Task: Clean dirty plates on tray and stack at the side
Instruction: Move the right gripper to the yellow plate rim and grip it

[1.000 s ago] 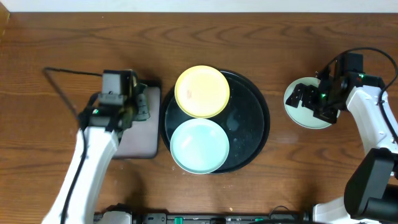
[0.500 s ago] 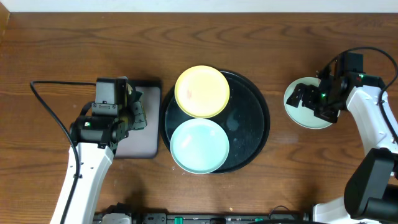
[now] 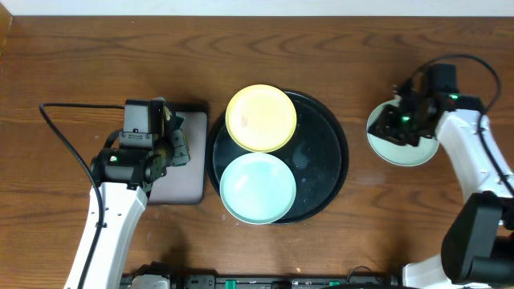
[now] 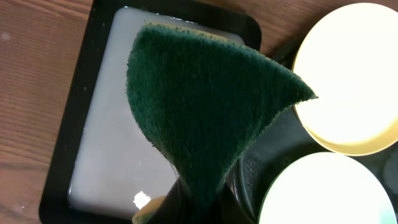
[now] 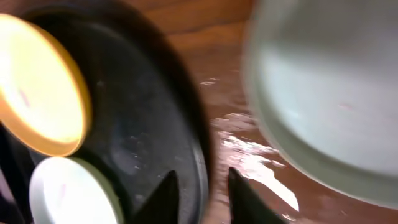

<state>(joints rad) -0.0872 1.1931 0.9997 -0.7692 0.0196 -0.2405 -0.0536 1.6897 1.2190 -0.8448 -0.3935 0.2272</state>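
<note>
Round tray [image 3: 321,160] is resting mid-tabletop [image 3: 80,64]. On its left half two plates are resting: far plate [image 3: 260,118] overhanging the rim, near plate [image 3: 257,188] before it. Third plate [image 3: 401,154] is resting well right, off the tray. Rectangular tray [image 3: 181,189] is resting just left, with a sponge [image 4: 205,106] being held above it.

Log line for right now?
left gripper: shut on sponge, over rectangular tray | right gripper: above side plate | round tray: yellow plate, teal plate
</note>
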